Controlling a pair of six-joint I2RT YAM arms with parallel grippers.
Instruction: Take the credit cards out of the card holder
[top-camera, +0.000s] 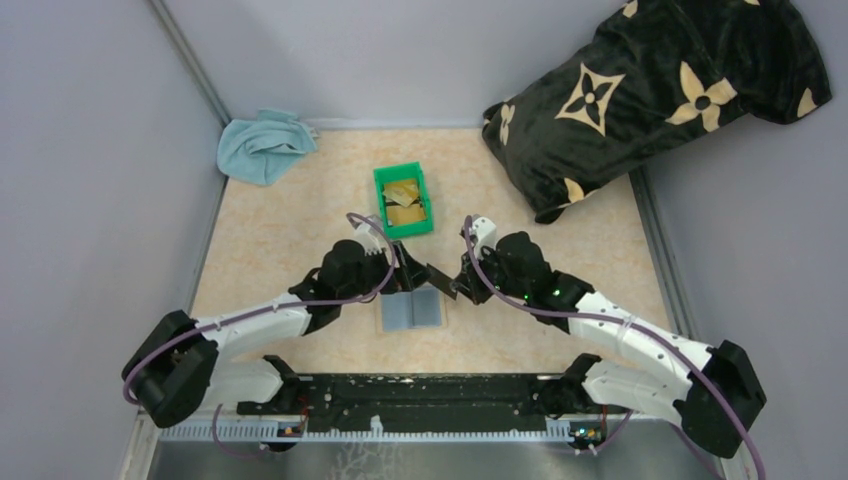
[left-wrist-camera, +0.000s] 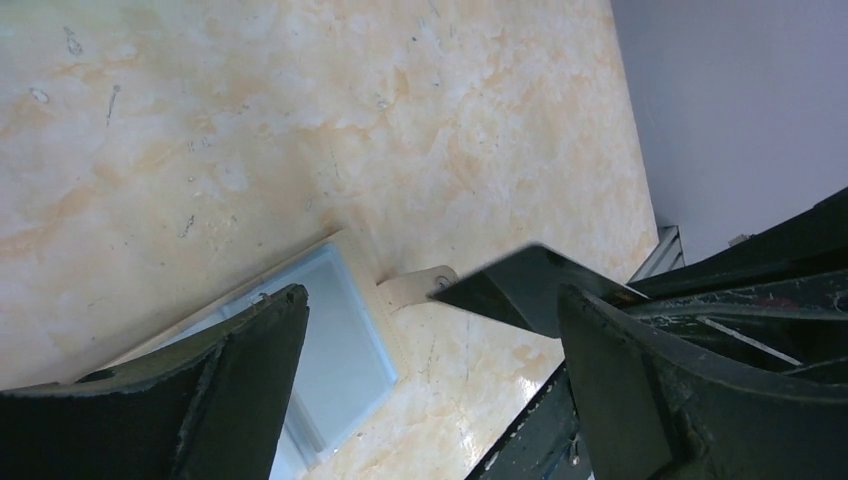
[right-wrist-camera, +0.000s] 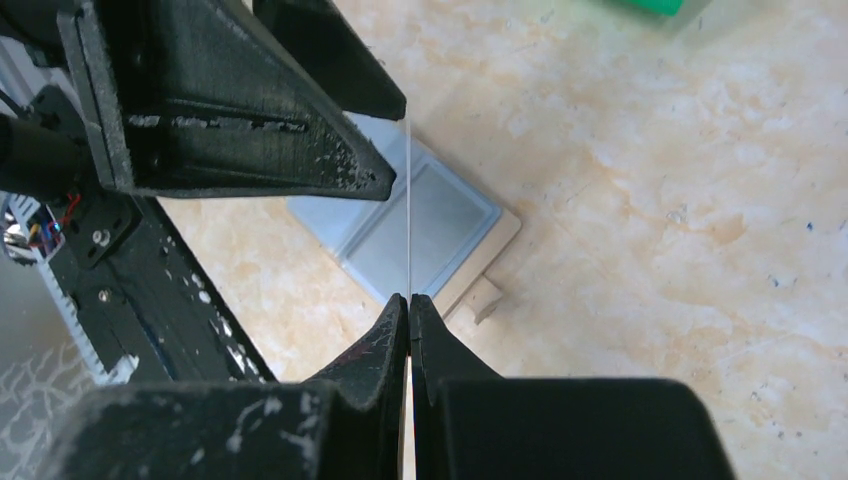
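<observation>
The right gripper (right-wrist-camera: 410, 303) pinched a black credit card (left-wrist-camera: 520, 287), edge-on; the left wrist view showed its face, perhaps touching the spread left gripper (left-wrist-camera: 432, 297).

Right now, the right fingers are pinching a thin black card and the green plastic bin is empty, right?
Not quite. The green plastic bin isn't empty: the top view shows gold-tan cards lying in it. The rest holds: the right fingers are pinching a thin black card.

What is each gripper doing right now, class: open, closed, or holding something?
Left gripper: open, holding nothing.
Right gripper: closed on a black credit card.
</observation>
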